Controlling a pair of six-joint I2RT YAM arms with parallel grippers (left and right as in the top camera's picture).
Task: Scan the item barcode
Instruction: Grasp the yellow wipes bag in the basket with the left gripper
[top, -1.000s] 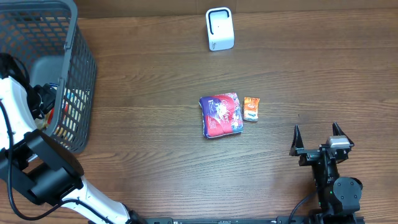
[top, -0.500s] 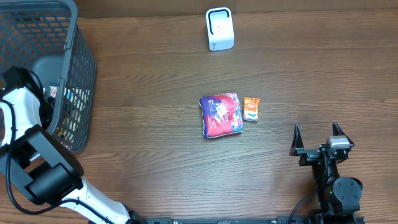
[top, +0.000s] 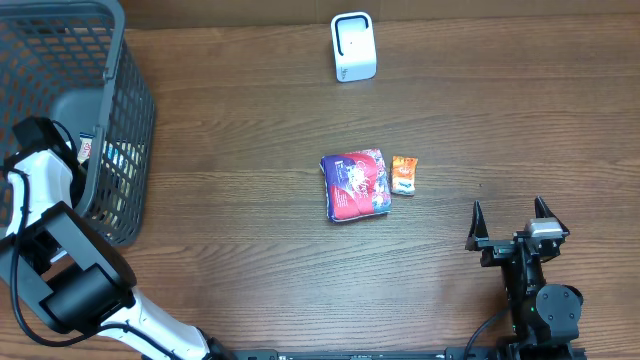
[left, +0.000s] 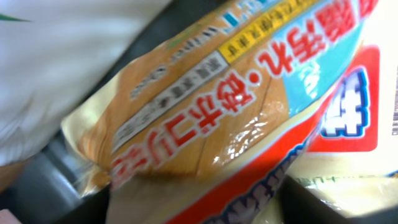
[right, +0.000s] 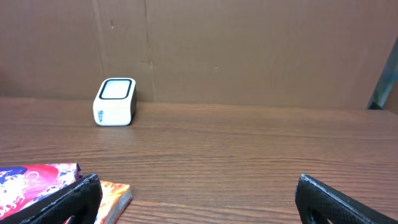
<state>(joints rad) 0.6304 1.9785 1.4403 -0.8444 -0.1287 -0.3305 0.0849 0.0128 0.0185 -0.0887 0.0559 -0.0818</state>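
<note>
The left arm (top: 45, 170) has been moved in on a wiper sheet packet (left: 205, 118) in the basket (top: 120, 90), close before the left gripper (spread and hold cannot be told): pickup is judged under way. The right gripper (top: 507, 206) is held wide, empty.

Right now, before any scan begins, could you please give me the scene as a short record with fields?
scanner: white, upright, at the far side
blue and red packet: lies flat in the middle
orange packet: small, close beside the blue and red packet, on the right arm's side
basket: dark mesh, at the left, holds packets
left arm: reaches into the basket; its grip cannot be told
wiper sheet packet: fills the left wrist view
right hand: open, empty, at the near side
</note>
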